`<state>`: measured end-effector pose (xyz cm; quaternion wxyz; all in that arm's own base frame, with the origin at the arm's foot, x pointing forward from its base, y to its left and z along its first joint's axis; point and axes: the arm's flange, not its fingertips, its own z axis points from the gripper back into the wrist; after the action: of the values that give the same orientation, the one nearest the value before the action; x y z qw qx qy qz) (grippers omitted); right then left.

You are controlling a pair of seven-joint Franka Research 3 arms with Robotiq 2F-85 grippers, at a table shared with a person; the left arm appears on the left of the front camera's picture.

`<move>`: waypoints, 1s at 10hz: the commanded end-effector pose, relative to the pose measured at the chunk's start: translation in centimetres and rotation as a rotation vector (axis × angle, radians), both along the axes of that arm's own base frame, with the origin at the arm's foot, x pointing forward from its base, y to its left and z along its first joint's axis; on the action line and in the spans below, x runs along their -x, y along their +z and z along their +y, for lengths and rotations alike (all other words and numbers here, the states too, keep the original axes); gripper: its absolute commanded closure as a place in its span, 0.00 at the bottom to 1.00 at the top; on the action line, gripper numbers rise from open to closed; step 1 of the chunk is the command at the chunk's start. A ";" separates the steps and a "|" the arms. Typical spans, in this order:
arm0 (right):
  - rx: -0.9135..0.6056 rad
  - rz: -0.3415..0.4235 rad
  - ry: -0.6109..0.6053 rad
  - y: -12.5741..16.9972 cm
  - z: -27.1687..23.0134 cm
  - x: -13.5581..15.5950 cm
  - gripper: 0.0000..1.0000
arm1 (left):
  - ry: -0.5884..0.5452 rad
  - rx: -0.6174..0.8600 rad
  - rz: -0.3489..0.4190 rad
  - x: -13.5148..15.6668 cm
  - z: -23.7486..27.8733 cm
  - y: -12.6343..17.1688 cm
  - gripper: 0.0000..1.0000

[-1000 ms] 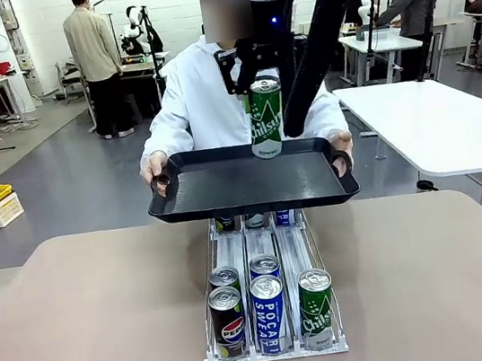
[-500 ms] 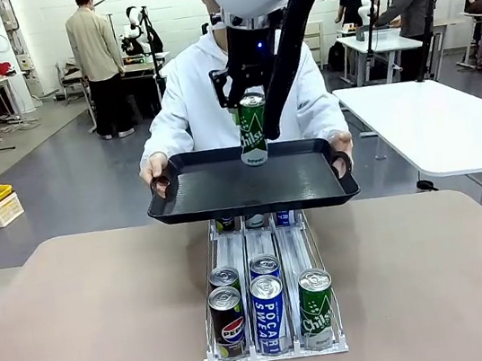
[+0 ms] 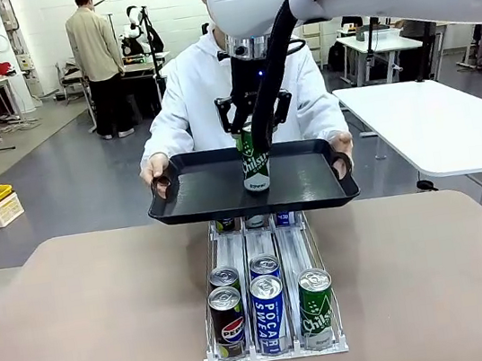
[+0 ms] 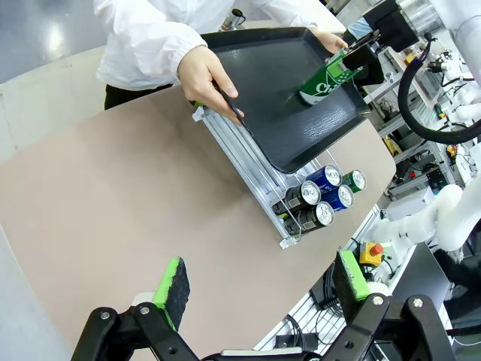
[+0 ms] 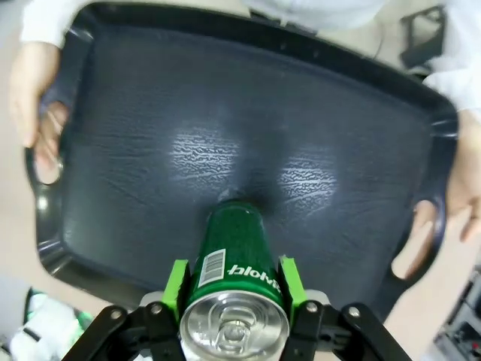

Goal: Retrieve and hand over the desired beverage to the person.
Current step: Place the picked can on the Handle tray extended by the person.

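The person [image 3: 195, 87] in a white hooded jacket stands at the far side, holding a black tray [image 3: 227, 208] by both handles above the table's far edge. My right gripper [image 3: 255, 124] is shut on a green Chilsung can [image 3: 255, 162], upright and low inside the tray. In the right wrist view the can [image 5: 236, 259] sits between the green pads [image 5: 177, 280], its base at or just above the tray floor [image 5: 225, 113]; I cannot tell if they touch. My left gripper [image 4: 261, 282] hangs open and empty over the near table, far from the can [image 4: 323, 75].
A clear can rack [image 3: 275, 350] sits mid-table with a Pepsi can [image 3: 228, 322], a Pocari Sweat can [image 3: 269, 312] and a green can [image 3: 315, 307] at its front. The person's hands [image 5: 36, 90] grip the tray handles. A white table [image 3: 432, 125] stands far right.
My right gripper has carried the green can down and slightly left, from above the tray's rim to low inside the tray. The person and tray have held still.
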<state>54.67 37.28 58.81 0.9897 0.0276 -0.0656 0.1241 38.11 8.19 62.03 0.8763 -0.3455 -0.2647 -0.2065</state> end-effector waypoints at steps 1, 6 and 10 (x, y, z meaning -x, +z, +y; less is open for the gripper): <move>-0.003 0.036 0.015 0.9 0.7 -0.8 0.42 | -0.018 0.015 -0.021 -0.1 0.1 0.0 0.00; -0.001 0.050 0.020 0.6 0.6 -0.6 0.18 | -0.018 0.015 -0.021 -0.1 0.1 0.0 0.00; -0.001 0.053 0.015 0.4 0.8 -0.5 0.00 | -0.018 0.015 -0.021 -0.1 0.1 0.0 0.00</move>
<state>54.59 37.66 58.70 0.9901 0.0252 -0.0509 0.1282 38.11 8.19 62.03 0.8763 -0.3455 -0.2648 -0.2066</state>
